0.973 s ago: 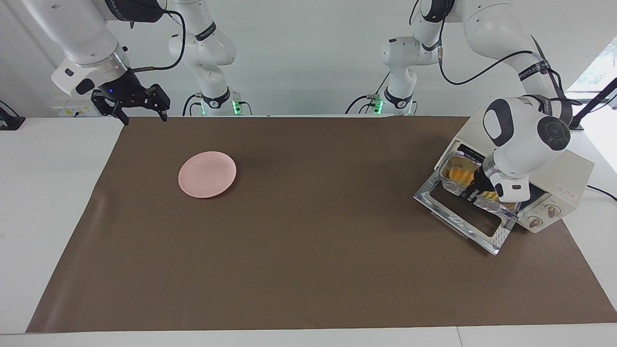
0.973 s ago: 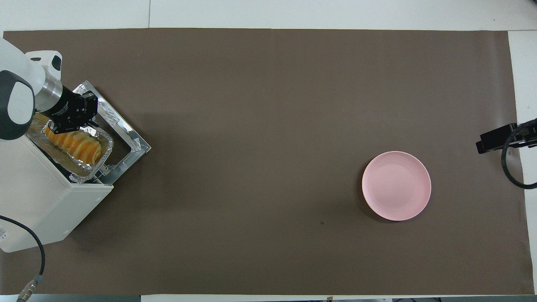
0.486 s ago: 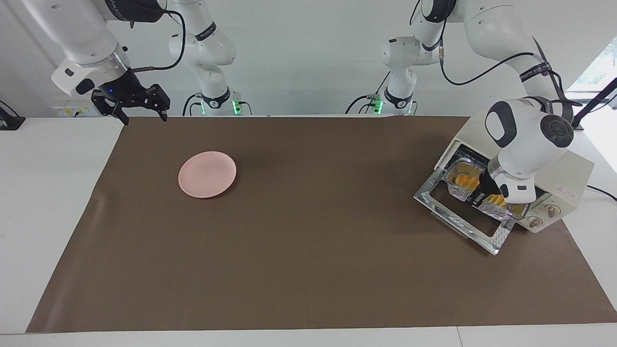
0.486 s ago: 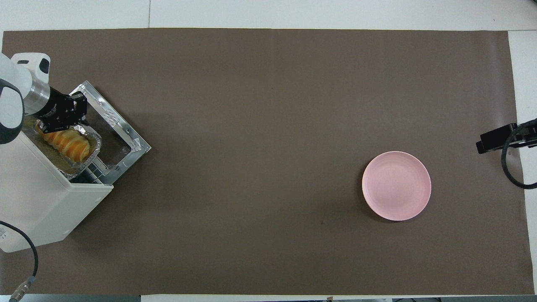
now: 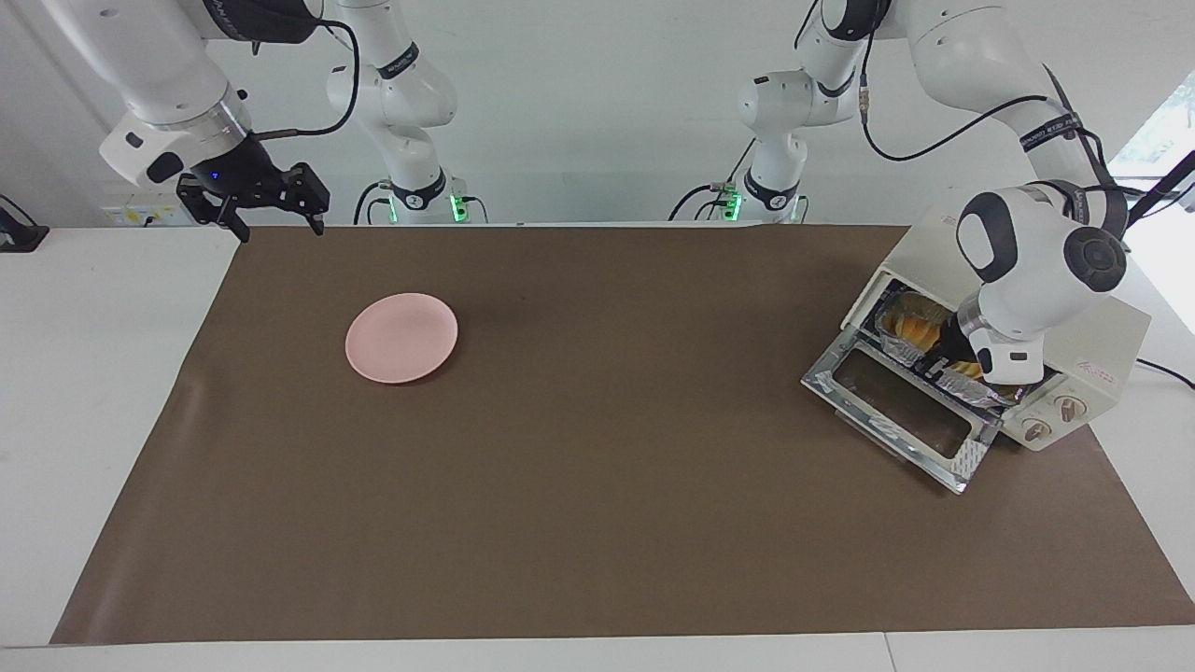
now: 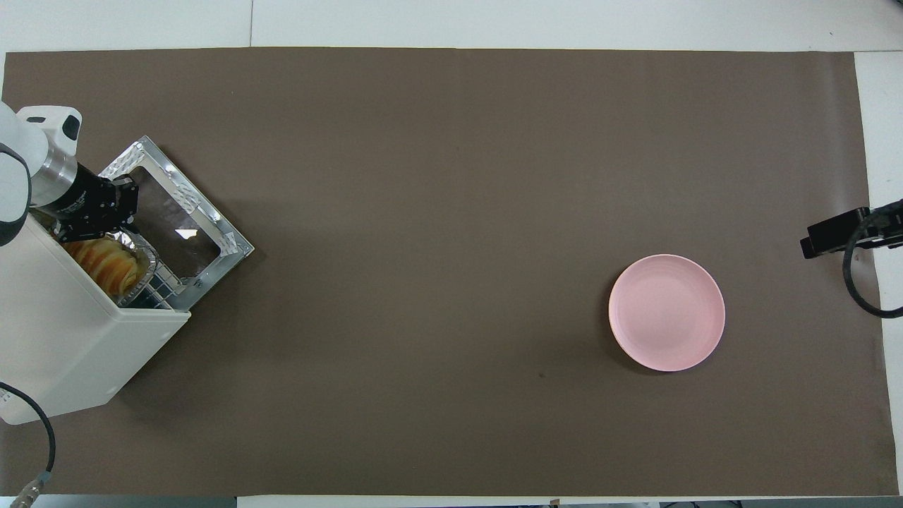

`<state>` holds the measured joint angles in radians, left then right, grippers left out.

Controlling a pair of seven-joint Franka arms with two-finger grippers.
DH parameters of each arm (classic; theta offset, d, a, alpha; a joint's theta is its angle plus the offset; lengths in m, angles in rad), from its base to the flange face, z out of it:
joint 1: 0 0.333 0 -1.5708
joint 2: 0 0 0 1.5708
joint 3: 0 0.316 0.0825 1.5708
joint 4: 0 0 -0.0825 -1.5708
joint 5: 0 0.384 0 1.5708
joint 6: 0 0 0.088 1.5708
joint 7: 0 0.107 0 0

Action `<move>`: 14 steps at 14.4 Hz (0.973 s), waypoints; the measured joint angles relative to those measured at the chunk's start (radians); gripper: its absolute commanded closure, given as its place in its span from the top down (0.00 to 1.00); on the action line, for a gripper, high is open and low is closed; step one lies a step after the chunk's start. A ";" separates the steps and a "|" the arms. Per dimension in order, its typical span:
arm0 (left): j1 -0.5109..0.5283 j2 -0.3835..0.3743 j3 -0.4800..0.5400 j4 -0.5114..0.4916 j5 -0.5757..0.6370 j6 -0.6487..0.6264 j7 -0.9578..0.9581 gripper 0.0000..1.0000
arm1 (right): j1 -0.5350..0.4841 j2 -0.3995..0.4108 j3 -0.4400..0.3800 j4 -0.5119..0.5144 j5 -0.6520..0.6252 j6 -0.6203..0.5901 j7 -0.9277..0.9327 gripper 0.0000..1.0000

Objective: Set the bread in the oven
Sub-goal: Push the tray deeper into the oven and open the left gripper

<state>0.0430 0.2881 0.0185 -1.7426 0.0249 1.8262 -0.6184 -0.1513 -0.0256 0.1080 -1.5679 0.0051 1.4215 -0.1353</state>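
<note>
The cream-white oven [image 5: 1106, 331] stands at the left arm's end of the table with its glass door [image 5: 892, 415] dropped open. The golden bread [image 5: 907, 326] lies in a silver foil tray [image 5: 962, 389] that sits mostly inside the oven on the rack. My left gripper [image 5: 945, 362] is at the oven's mouth, shut on the tray's front rim. In the overhead view the bread [image 6: 106, 257] shows just inside the oven [image 6: 63, 339], with the left gripper [image 6: 113, 224] beside it. My right gripper [image 5: 276, 224] is open and empty and waits raised over the mat's edge at its own end.
A round pink plate [image 5: 401, 337] lies on the brown mat [image 5: 597, 523] toward the right arm's end; it also shows in the overhead view [image 6: 667, 312]. The open door [image 6: 176, 226] juts out onto the mat in front of the oven. The oven's cable trails off the table's end.
My left gripper has moved the foil tray with the bread from over the open door into the oven. The right arm has not moved.
</note>
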 measured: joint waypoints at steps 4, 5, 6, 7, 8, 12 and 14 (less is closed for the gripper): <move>-0.005 -0.019 -0.003 -0.048 0.023 0.000 0.000 0.00 | 0.000 0.000 0.000 0.000 0.000 0.000 0.000 1.00; -0.007 -0.022 -0.003 -0.054 0.040 0.000 0.000 0.00 | 0.000 0.000 0.000 0.000 0.000 0.000 0.000 1.00; -0.009 -0.024 -0.004 -0.056 0.048 0.001 0.000 0.00 | 0.000 0.000 0.000 0.000 0.000 0.000 0.000 1.00; -0.012 -0.025 -0.004 -0.056 0.056 0.001 0.000 0.00 | 0.000 0.000 0.000 0.000 0.000 0.000 0.000 1.00; -0.012 -0.025 -0.005 -0.056 0.062 0.001 0.000 0.00 | 0.000 0.000 0.000 0.000 0.000 0.000 0.000 1.00; -0.012 -0.026 -0.006 -0.057 0.067 0.001 0.000 0.00 | 0.000 0.000 0.000 0.000 0.000 0.000 0.000 1.00; -0.012 -0.026 -0.006 -0.057 0.068 0.006 0.001 0.00 | 0.000 0.000 0.000 0.000 0.000 0.000 0.000 1.00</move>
<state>0.0306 0.2618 0.0125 -1.7993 0.0934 1.8319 -0.6176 -0.1513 -0.0256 0.1080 -1.5679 0.0051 1.4215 -0.1354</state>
